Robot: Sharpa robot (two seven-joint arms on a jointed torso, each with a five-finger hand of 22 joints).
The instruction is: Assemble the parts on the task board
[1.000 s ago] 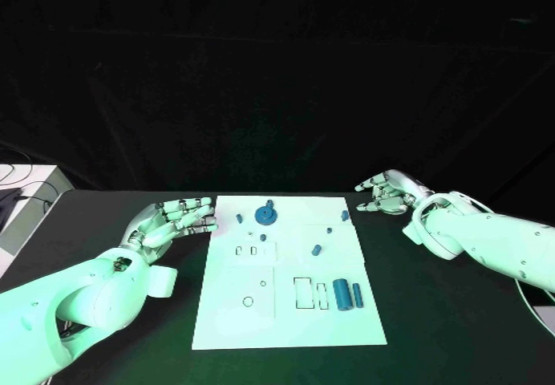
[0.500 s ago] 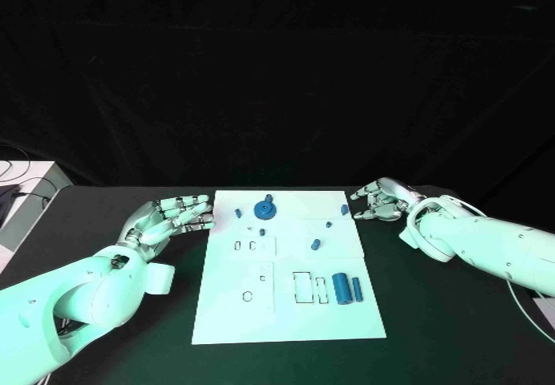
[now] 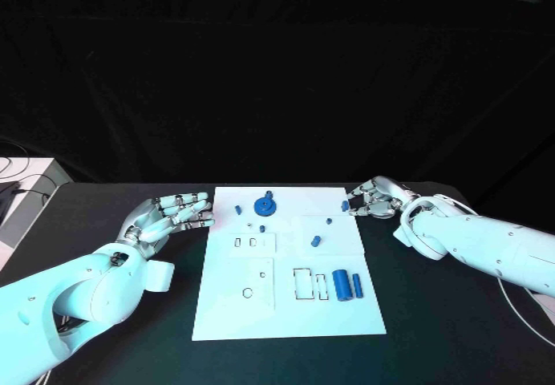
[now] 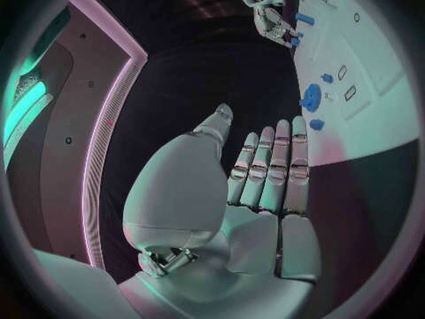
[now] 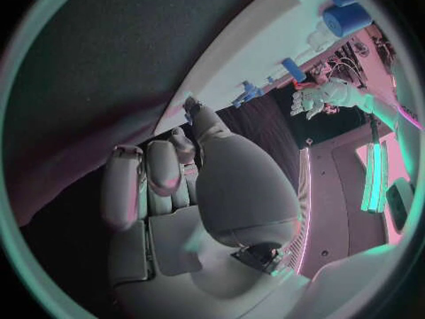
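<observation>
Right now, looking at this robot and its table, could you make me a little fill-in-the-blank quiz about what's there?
1. The small blue parts lie on a flat white ____.
2. The round blue disc-shaped part lies at the board's ____ end from the robot.
3. The left robot hand holds ____, fingers stretched out.
4. The right robot hand is beside the board's far ____ corner.

Missing words: board; far; nothing; right

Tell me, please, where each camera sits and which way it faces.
Head view: on the head, looking down at the task board; shows left hand and right hand.
Left wrist view: behind the left hand, facing the board's far end.
Right wrist view: behind the right hand, facing across the board.
All share the round blue part.
</observation>
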